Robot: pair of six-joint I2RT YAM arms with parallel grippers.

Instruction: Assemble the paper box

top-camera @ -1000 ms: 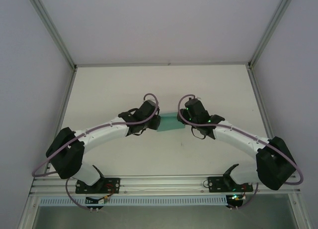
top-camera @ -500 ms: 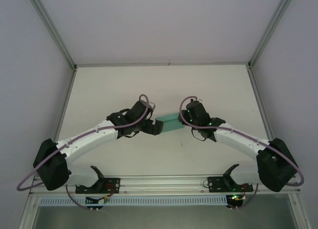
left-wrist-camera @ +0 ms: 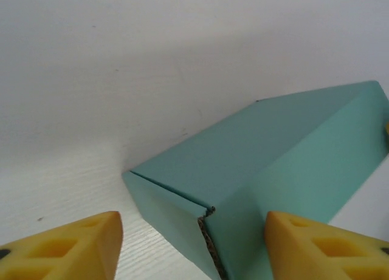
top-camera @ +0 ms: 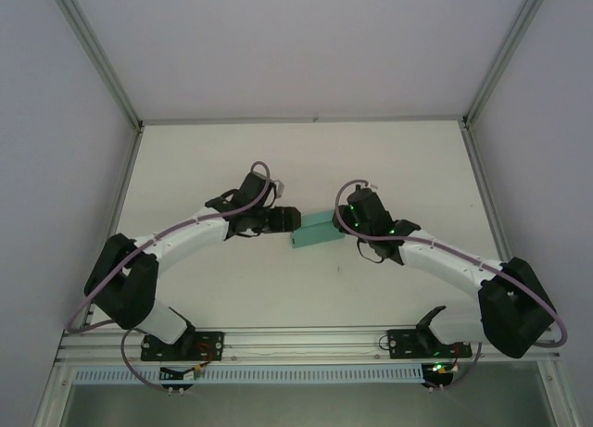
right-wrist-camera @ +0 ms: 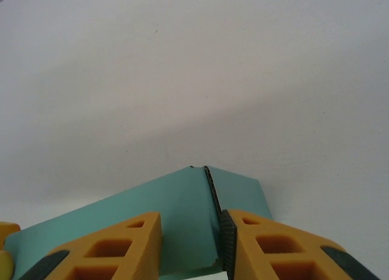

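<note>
The paper box [top-camera: 315, 230] is a closed teal-green card box lying between the two arms at the middle of the table. My left gripper [top-camera: 288, 220] is at the box's left end, open. In the left wrist view its yellow fingers [left-wrist-camera: 67, 249] straddle the box's near corner [left-wrist-camera: 209, 210], and the left finger stands clear of the card. My right gripper [top-camera: 344, 221] is at the right end. In the right wrist view the box [right-wrist-camera: 182, 201] sits between that gripper's fingers [right-wrist-camera: 273, 249], and the gripper [right-wrist-camera: 189, 234] is partly open at its end.
The white table [top-camera: 306, 158] stretches bare around the box. Grey side walls and metal frame rails [top-camera: 120, 214] bound it on the left, right and back. Both arm bases sit at the near edge.
The left gripper has turned at the box's left end. The left arm swung out and returned. The box has tilted slightly; the right arm has barely moved.
</note>
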